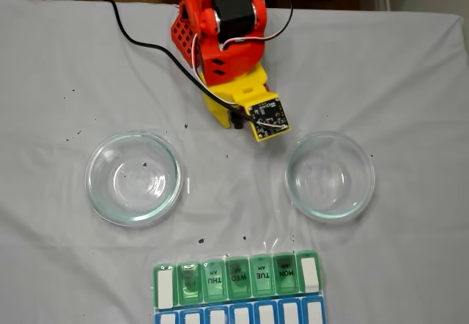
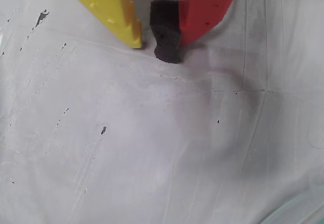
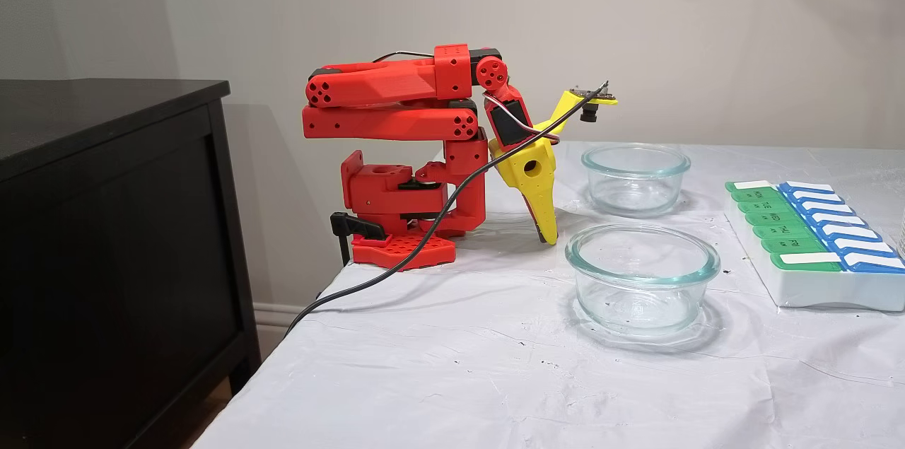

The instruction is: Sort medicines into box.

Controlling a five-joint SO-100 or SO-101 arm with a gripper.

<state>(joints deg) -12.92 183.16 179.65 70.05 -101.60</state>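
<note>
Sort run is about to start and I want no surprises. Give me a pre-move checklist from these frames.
1. Gripper empty: ok. The jaws are nearly together with nothing between them, and the tips are down on the cloth.
2. Medicines located: not ok. None can be seen on the cloth or in either dish.
3. Left glass dish and right glass dish in the downward-looking fixed view are upright and clear of the arm: ok.
4. Pill organiser lids open to receive: not ok. They look flat.
5. Black cable clear of the dishes: ok.
</note>
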